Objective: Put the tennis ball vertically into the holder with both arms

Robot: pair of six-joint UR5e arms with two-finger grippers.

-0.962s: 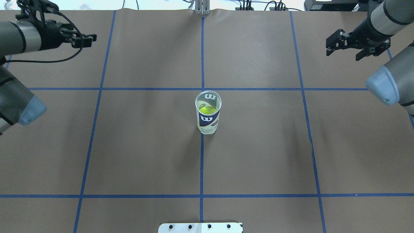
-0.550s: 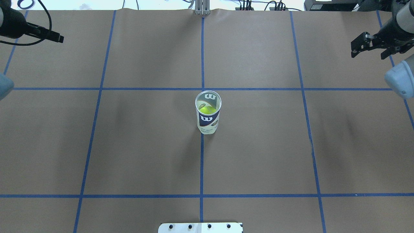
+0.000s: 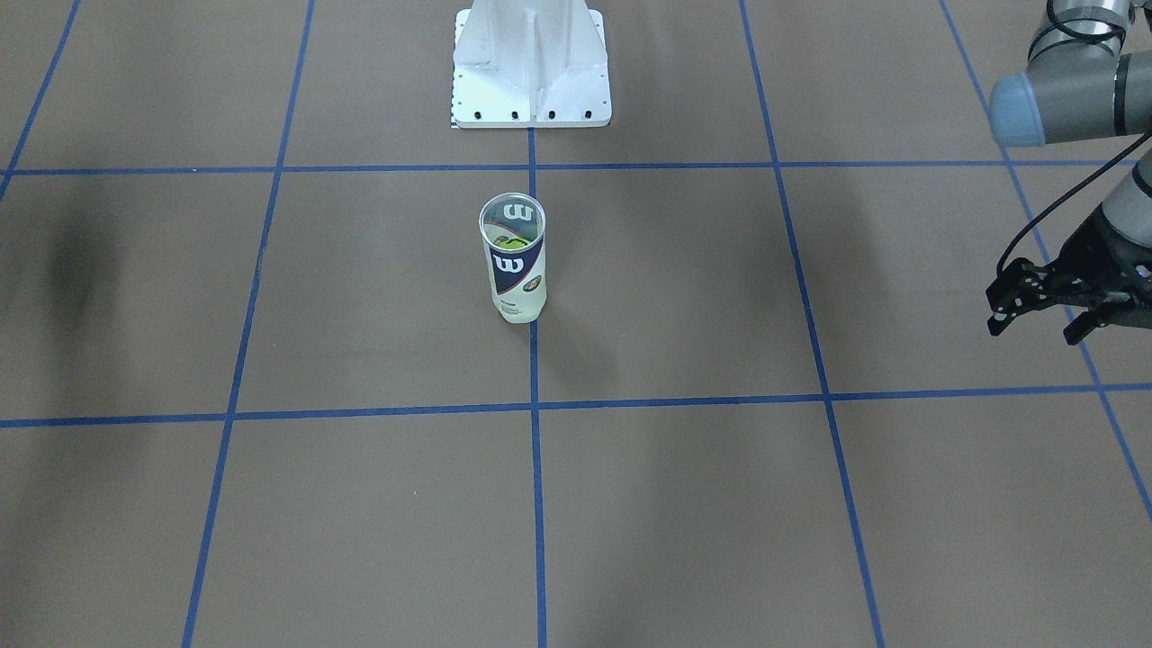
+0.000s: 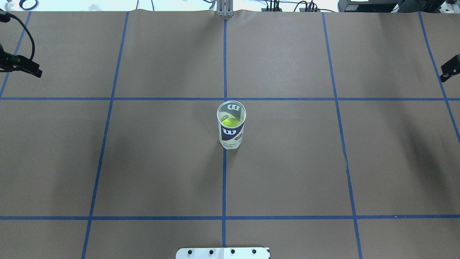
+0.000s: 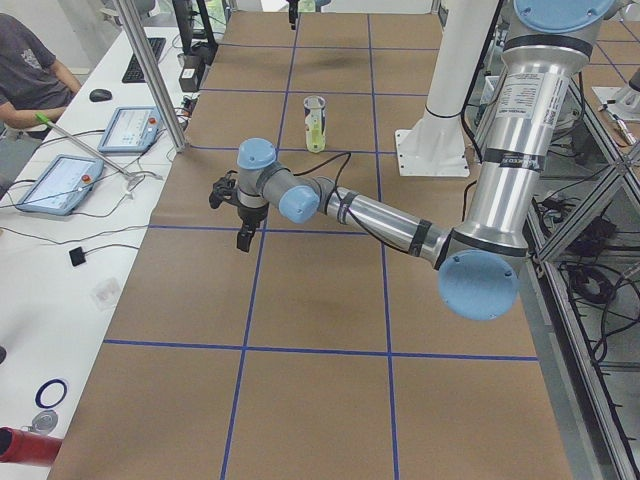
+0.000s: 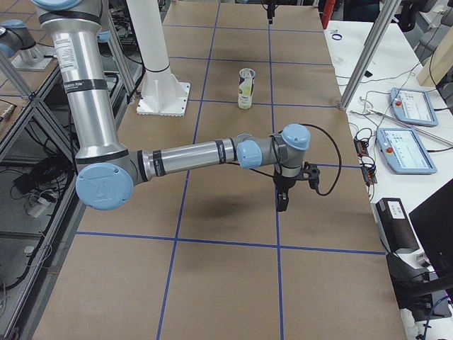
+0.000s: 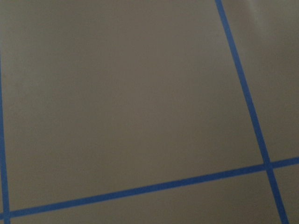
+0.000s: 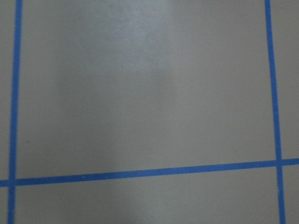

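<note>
Retreated outward: left gripper (image 3: 1032, 329) spread wide, empty; right gripper (image 4: 450, 68) spread wide, empty.

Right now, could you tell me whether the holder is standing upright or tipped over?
Upright: the holder stands on its base, open mouth facing up, a yellow-green ball visible inside.

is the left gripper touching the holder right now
Apart. The front-facing view shows the left gripper open at its right edge, with a wide stretch of table between it and the upright holder at the centre.
</note>
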